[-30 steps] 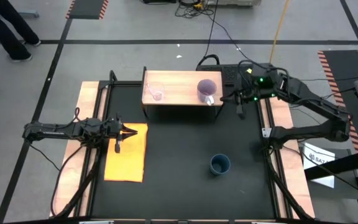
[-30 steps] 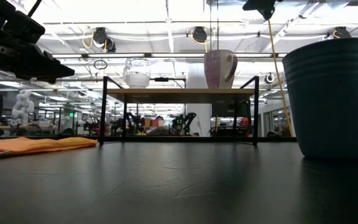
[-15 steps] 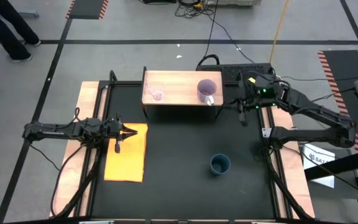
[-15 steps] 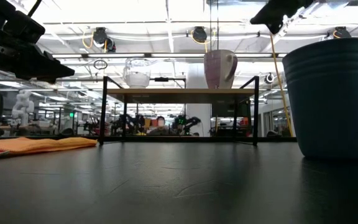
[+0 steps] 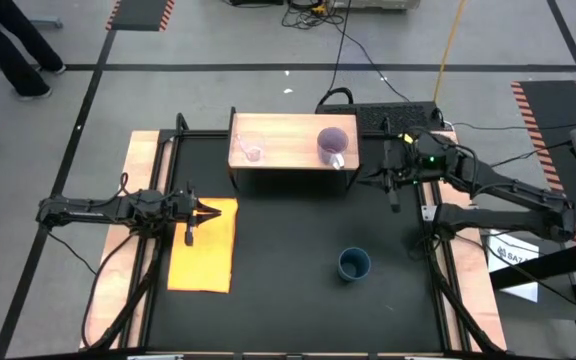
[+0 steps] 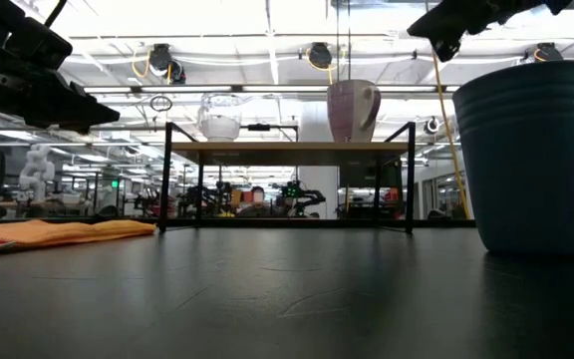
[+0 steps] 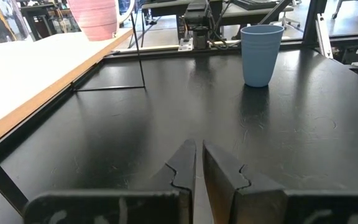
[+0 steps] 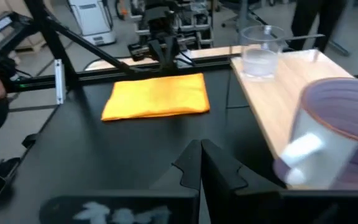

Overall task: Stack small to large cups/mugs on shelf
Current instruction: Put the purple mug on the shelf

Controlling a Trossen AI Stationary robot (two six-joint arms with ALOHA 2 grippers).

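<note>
Black table (image 5: 288,240), empty teal cup (image 5: 354,264) and orange cloth; both grippers (image 5: 392,185) pressed together, empty.

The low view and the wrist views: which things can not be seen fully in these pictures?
- Purple mug, right wrist view: blurred, and cut off by the right edge.
- Glass cup, high view: too small and clear to show any contents.
- Shelf, left wrist view: only one edge shows; glare washes out its top.
</note>
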